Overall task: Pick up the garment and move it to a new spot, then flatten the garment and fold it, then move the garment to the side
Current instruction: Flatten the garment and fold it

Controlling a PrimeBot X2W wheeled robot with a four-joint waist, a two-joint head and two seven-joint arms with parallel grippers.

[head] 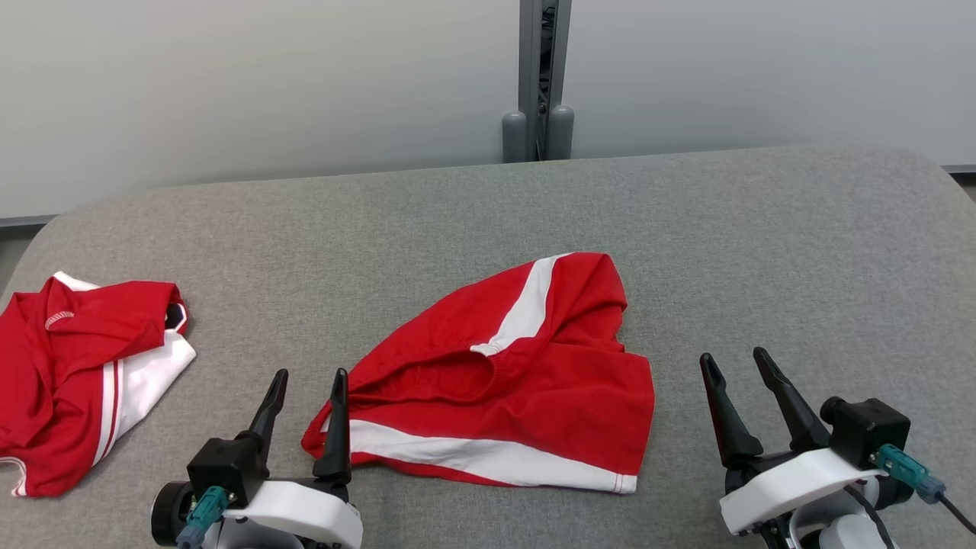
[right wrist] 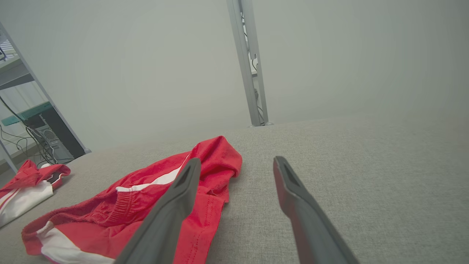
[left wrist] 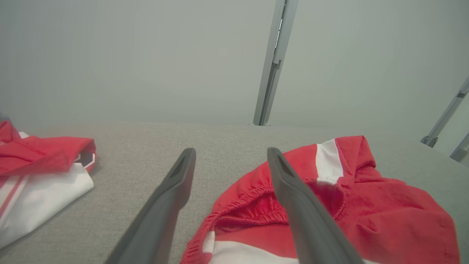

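The garment (head: pixel 526 381), red shorts with white side stripes and an elastic waistband, lies crumpled at the middle of the grey cloth-covered table (head: pixel 762 244). My left gripper (head: pixel 311 375) stands open at the shorts' near left corner, its right finger over the waistband edge, nothing between the fingers. The left wrist view has the left gripper (left wrist: pixel 231 152) open beside the shorts (left wrist: pixel 384 220). My right gripper (head: pixel 733 356) is open, a little to the right of the shorts and apart from them. In the right wrist view the right gripper (right wrist: pixel 237 161) hovers over bare table, shorts (right wrist: pixel 128 209) to its left.
A second red and white garment (head: pixel 84 374) lies bunched at the table's left edge, also the second garment (left wrist: pixel 36 172) in the left wrist view. A grey metal post (head: pixel 543 84) stands behind the table against a pale wall. Shelving with cables (right wrist: pixel 33 128) stands off to the left.
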